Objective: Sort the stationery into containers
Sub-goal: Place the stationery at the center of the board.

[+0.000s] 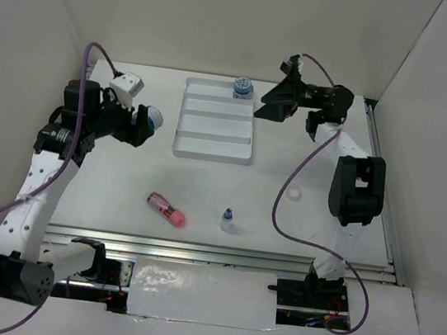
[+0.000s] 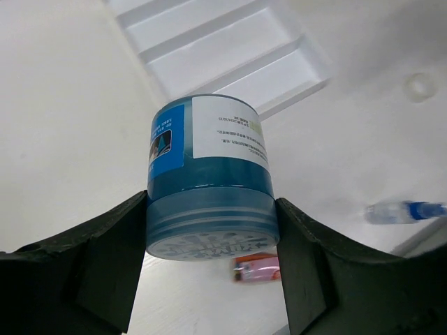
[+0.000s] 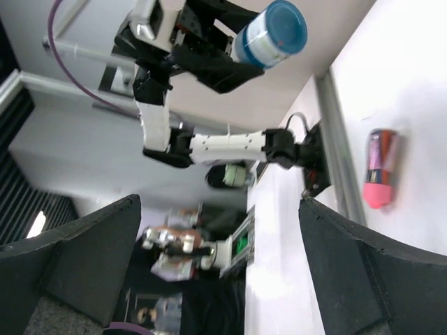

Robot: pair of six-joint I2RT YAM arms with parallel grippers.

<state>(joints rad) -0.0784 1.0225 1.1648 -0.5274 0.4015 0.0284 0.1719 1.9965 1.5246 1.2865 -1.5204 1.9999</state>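
A white table [image 1: 103, 192] sits between white walls [image 1: 228, 18], a metal rail [image 1: 220, 253] at its near edge

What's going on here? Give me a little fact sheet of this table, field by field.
Tray: white, four compartments; second blue pot in the farthest
Left gripper: shut on a blue pot, held in the air
Right gripper: open, empty, near the tray's far corner
Loose on table: pink tube, small bottle, white ring
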